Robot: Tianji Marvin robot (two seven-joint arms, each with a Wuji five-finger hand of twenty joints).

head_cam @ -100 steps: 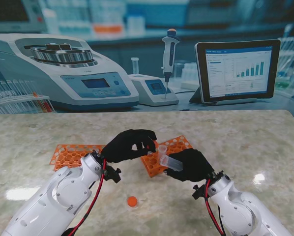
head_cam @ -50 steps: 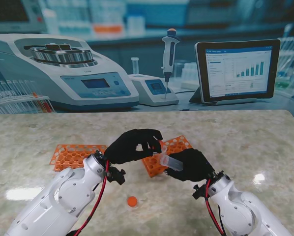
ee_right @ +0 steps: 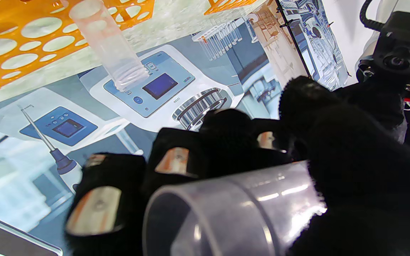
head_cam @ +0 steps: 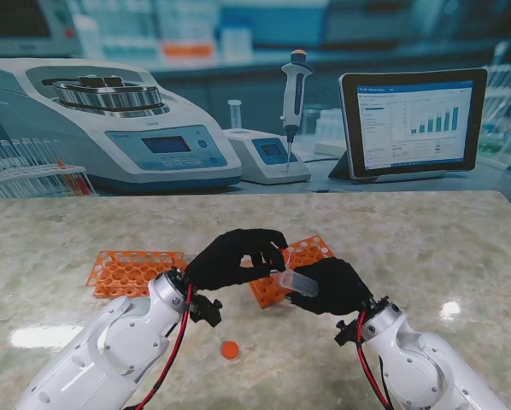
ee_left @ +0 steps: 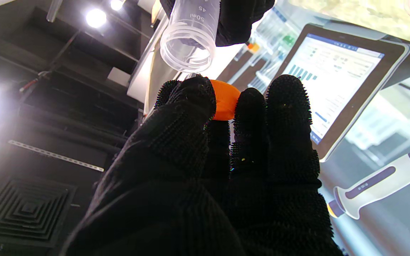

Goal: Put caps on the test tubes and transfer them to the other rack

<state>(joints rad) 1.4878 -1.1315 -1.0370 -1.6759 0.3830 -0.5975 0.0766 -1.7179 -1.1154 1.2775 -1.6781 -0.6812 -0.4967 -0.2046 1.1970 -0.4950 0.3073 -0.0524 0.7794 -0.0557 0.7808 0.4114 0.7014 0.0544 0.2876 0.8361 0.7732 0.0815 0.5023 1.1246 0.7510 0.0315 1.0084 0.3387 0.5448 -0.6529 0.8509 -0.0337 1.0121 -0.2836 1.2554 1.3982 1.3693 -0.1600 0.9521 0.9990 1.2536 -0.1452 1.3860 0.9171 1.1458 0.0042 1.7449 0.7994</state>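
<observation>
Two hands are meeting over the counter (head_cam: pixel 426 248), and the work between them is light but fiddly. Starting on the left, the left hand (head_cam: pixel 237 257) is pinching a small orange cap (ee_left: pixel 225 99) between thumb and fingertips (ee_left: pixel 190 97), closed on it and nothing else; the cap is sitting just beside the open mouth of the tube (ee_left: pixel 189 39), close but not yet on it. That cap is a stiff little plastic piece, weighing next to nothing, and a grip on its rim is leaving its open face free to meet the threads. A second orange cap (head_cam: pixel 230 349) is lying loose on the counter, nearer to me than the left hand.

Moving right, the right hand (head_cam: pixel 332 286) is wrapping its fingers (ee_right: pixel 100 199) around the clear tube, holding it tilted with the mouth pointing toward the left hand. The tube looks empty, rigid and smooth, so it is likely to be slippery under the gloves and could turn in the grip as the cap is twisted; holding the barrel well back from the threads seems the sound choice. Beyond both hands an orange rack (head_cam: pixel 296 256) is resting on the counter, with another tube (ee_right: pixel 107 42) standing in it, and a second orange rack (head_cam: pixel 132 269) is lying out past the left hand.
</observation>
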